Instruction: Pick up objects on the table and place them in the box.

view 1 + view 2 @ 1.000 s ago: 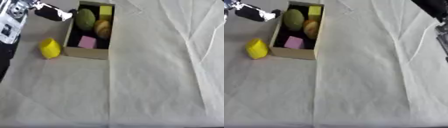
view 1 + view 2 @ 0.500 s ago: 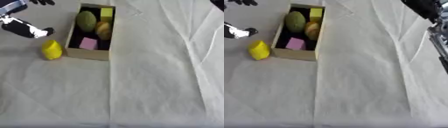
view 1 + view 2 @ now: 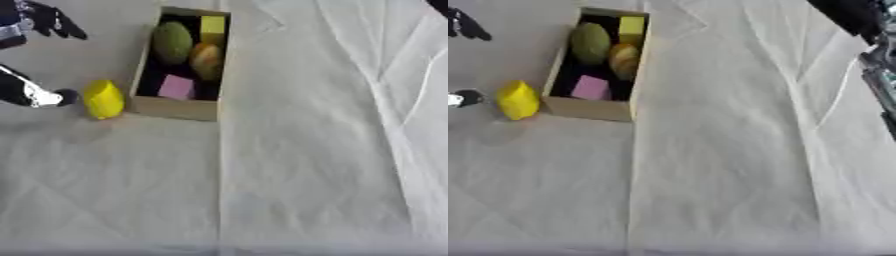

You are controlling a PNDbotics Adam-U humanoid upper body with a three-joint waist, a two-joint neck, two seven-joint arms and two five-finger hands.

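Closing on the yellow cup, just left of the box on the bench, the left hand is spread. Risk: the cup could be nudged away or jammed against the box wall.

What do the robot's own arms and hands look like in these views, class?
The left hand is black with slim dark fingers; one tip beside the yellow object carries a white patch. On the right, only a black arm with grey, metallic-looking parts shows.
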